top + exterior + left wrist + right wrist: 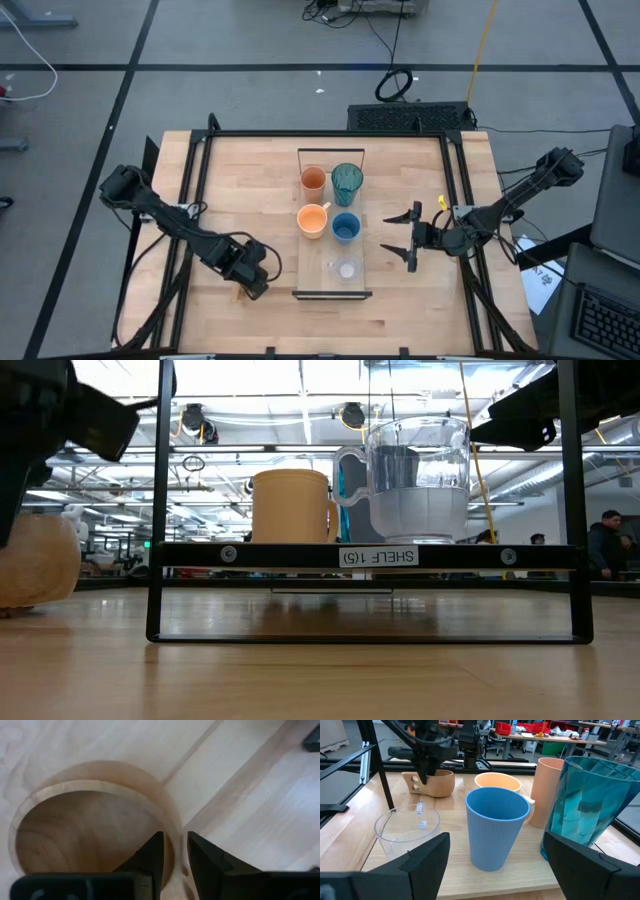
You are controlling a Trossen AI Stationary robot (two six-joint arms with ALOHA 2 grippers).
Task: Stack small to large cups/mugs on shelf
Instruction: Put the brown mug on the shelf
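Overhead and wrist views. Your left gripper (256, 283) sits left of the shelf, its narrowed jaws still part open around the rim wall of the tan, handled wooden-looking mug (95, 820), one finger inside and one outside; this placement suits lifting the mug toward the long, narrow light-wood shelf with dark end rails (366, 262). The mug rests on the tabletop (250, 180), apart from the shelf, and looks empty.

Your right gripper (412, 240) waits just right of the shelf, jaws spread wide and holding nothing, facing the cups.

On the shelf stand the tall teal ribbed tumbler (347, 183), orange cup (313, 180), orange mug with pale handle (313, 220), ribbed blue cup (345, 228) and small clear glass (346, 268). All appear empty and unstacked.
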